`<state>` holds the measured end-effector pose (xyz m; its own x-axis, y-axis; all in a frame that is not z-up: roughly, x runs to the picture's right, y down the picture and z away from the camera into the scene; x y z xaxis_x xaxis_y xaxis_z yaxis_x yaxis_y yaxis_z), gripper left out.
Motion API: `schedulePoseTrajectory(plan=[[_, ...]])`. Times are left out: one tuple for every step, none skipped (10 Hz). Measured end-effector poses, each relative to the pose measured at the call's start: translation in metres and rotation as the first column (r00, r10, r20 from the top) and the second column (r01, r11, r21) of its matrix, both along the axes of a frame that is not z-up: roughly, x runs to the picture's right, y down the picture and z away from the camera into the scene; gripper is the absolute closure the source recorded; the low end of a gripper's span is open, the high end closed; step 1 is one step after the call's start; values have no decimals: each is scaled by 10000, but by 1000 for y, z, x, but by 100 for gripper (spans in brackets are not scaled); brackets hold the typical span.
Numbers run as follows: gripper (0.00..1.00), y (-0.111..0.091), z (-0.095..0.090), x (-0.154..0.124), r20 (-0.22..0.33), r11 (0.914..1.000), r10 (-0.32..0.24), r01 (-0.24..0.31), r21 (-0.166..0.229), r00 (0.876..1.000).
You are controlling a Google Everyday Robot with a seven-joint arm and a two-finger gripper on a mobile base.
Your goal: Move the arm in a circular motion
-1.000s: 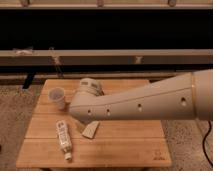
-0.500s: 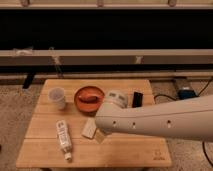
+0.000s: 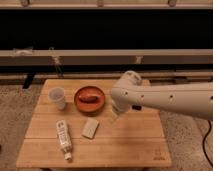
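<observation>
The cream-white tubular arm (image 3: 170,100) with small dark dots reaches in from the right edge over the wooden table (image 3: 125,145). Its rounded elbow joint (image 3: 128,86) is above the table's back right part. From there a short pale end points down. The gripper (image 3: 116,114) is that small pale tip, hanging just right of the red bowl (image 3: 90,99) and above the table's middle. It holds nothing that I can see.
On the table stand a pale cup (image 3: 57,97) at the back left, the red bowl with an orange-brown item in it, a white tube (image 3: 63,139) at the front left and a small grey pad (image 3: 90,128). A dark shelf and rail (image 3: 100,52) run behind.
The arm has swung to the right and back across the table. It covered the bowl and middle before; now the bowl, cup and pad are all uncovered.
</observation>
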<state>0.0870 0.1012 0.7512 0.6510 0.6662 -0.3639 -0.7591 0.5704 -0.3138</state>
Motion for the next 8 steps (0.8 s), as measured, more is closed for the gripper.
schedulePoseTrajectory(plan=[[20, -14, 13, 8, -209, 9999, 130, -131, -24, 9997], [20, -36, 29, 10, -361, 9995, 309, -309, 3, 9989], [20, -56, 45, 10, -517, 9992, 402, -401, 35, 9979], [20, -78, 59, 5, -667, 9989, 452, -445, 116, 9967], [20, -98, 69, -10, -645, 9989, 424, -411, 205, 9970], [20, -118, 78, -33, -551, 9992, 261, -244, 310, 9981], [20, -128, 80, -46, -479, 9991, 146, -127, 395, 9987], [20, -137, 80, -59, -366, 9987, -53, 72, 508, 9993]])
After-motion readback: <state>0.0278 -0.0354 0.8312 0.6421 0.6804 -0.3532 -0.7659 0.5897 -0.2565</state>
